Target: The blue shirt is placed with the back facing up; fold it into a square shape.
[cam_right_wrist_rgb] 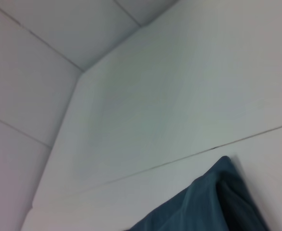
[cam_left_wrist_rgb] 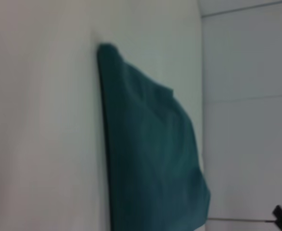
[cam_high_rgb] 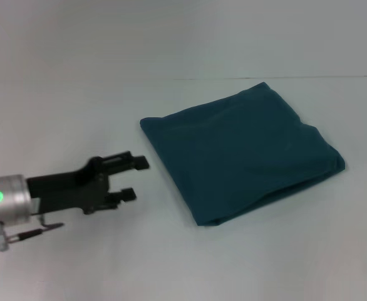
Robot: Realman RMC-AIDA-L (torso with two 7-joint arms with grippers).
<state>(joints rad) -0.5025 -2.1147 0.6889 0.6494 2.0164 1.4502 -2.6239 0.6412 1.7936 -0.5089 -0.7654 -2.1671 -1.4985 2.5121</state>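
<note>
1. The blue shirt is lying folded into a rough square, slightly right of centre on the white surface, so I judge the folding essentially done.
2. I am holding my left hand low and well left of the shirt, fingers spread, gripping nothing, likely about to grasp the cloth.
3. Only the tip of my right hand is showing, in 2 of the 3 views.
4. The left wrist view is showing the shirt's layered edge; the right wrist view only 1 corner.

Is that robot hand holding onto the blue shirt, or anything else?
No, nothing is held. The left gripper is open and sits apart from the folded blue shirt, which lies alone on the table. The right gripper is barely in view.
</note>
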